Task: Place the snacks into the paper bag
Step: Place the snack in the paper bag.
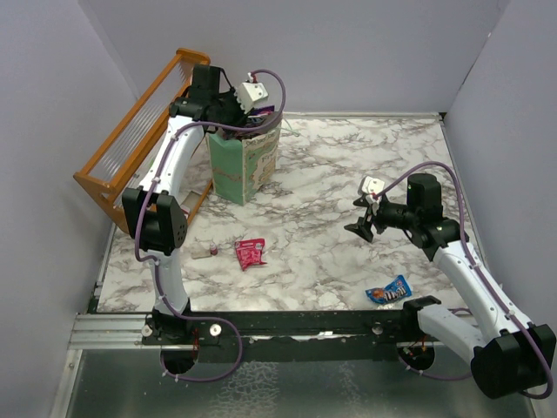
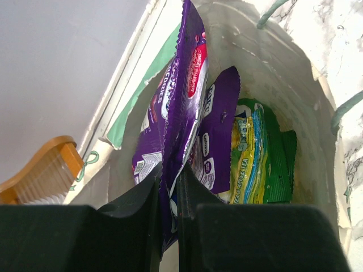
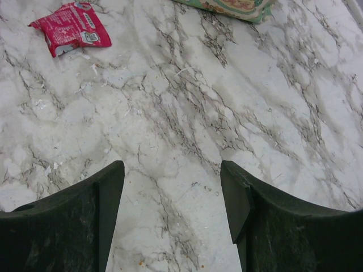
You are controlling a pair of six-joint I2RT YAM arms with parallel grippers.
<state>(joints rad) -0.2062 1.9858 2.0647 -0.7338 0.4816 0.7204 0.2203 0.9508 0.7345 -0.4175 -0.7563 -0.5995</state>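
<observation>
The mint-green and cream paper bag (image 1: 246,165) stands upright at the back left. My left gripper (image 2: 169,184) is over its open mouth, shut on a purple snack packet (image 2: 180,102) that hangs into the bag (image 2: 283,68). Inside lie another purple packet (image 2: 218,130), a yellow-green packet (image 2: 249,153) and a green one (image 2: 281,164). A red packet (image 1: 251,252) lies on the table, also in the right wrist view (image 3: 71,27). A blue packet (image 1: 389,292) lies near the front edge. My right gripper (image 1: 359,228) is open and empty above the bare marble (image 3: 170,170).
An orange wooden slatted rack (image 1: 130,144) leans at the far left, beside the bag. A tiny red-capped tube (image 1: 207,252) lies left of the red packet. Grey walls close in the marble table (image 1: 348,174) on three sides.
</observation>
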